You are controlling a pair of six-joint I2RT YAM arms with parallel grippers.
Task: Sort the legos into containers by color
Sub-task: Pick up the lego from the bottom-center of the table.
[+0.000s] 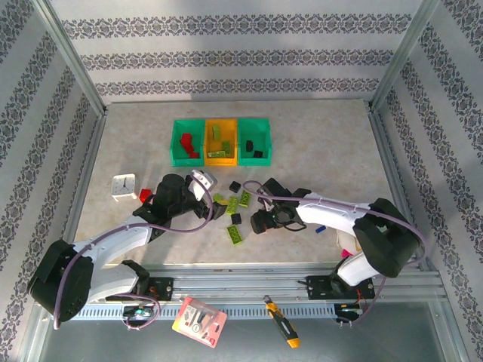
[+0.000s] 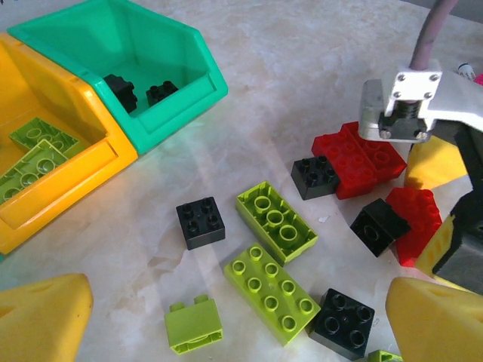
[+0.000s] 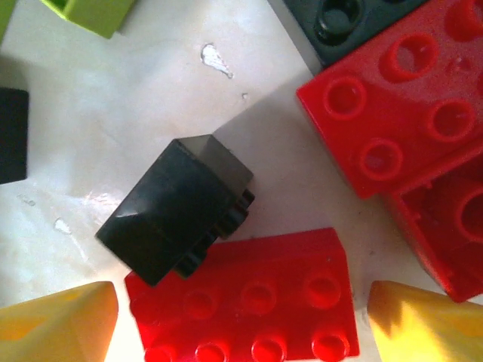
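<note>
Pads of right gripper spread, nothing gripped. Red brick lies between them, long axis pad to pad, black brick touching its upper-left edge. Left gripper also spread, empty.

containers behind loose legos | clock left of legos | some legos in each container

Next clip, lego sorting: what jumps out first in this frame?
The three joined bins at the far middle of the table, green, orange, green, already holding red, lime and black bricks in turn. In front of them the left gripper and right gripper, both open, meet over the loose legos, the right one above a black brick tipped on its side against a red brick.
</note>
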